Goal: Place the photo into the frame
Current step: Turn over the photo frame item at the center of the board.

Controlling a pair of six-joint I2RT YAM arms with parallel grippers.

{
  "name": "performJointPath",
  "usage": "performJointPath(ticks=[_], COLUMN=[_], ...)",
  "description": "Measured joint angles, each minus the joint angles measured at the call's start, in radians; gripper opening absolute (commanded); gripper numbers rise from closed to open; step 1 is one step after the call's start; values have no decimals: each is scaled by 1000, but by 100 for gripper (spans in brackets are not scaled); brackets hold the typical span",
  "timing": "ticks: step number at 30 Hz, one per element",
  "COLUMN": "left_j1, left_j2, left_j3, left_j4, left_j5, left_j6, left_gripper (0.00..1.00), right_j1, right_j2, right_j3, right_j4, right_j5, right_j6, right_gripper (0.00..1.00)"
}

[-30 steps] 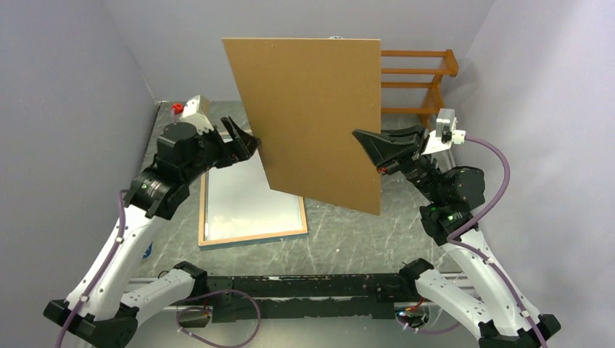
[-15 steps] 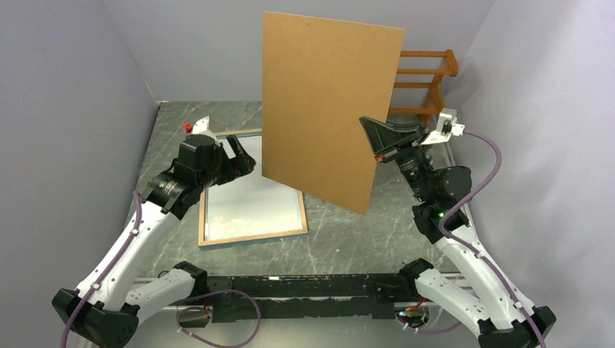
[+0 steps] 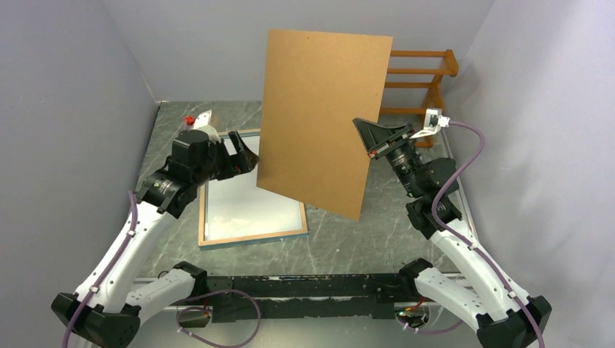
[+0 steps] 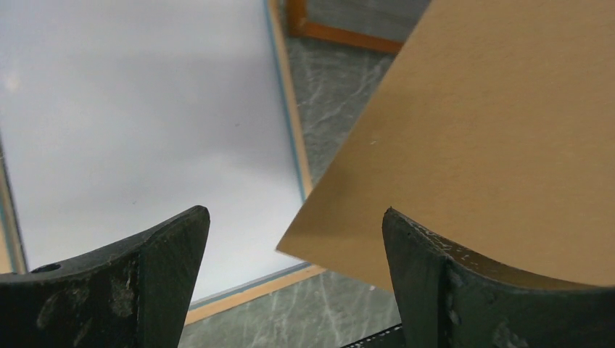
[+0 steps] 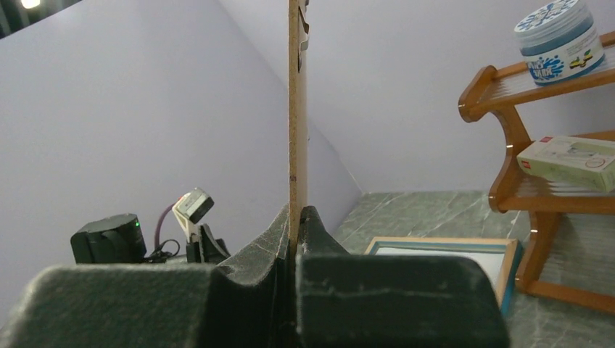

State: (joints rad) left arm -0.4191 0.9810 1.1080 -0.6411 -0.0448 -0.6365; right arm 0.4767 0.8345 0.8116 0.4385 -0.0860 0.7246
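Item: frame [image 3: 250, 236], flat on the bench [image 3: 348, 232], wood-coloured back rim up, long axis running away from my bases. A white sheet [image 3: 250, 206] fills its rim.
My left tool [image 3: 244, 151]: over the frame's far end, fingers apart, empty.
My right tool [image 3: 366, 138]: right of the frame, clamped on the edge of a brown backing board [image 3: 319, 116]. The board is upright above the frame's right side, long axis near vertical, slightly tilted.

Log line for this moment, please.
right gripper: shut on board, held in air | left gripper: open, empty, above frame | frame: flat on table
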Motion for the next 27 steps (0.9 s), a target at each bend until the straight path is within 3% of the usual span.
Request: performJointPath(ticks=[11,16,20,24,27], left_j1=[304,344,349,354,362], left_j2=[122,181,226,239,228], left_j3=[22,26,48,50,47], left_j4=[253,420,482,571,640], left_j5=[630,827,915,1011,1068], left_j6=[-48,-119,-144,-190,-221], left_gripper=[94,93,85,63,53], right_j1=[-4,-11,-11,-14,-14], right_j2=[-34,-51,-50,-49,-48], right_j3=[1,1,1,-1,-5], right_j4=[-42,-29,4,27,36], right_j5=[-3,-32,-73,-93,-102], right_j6=[29,75,132,166,185], right_gripper=[0,0,0,0,0])
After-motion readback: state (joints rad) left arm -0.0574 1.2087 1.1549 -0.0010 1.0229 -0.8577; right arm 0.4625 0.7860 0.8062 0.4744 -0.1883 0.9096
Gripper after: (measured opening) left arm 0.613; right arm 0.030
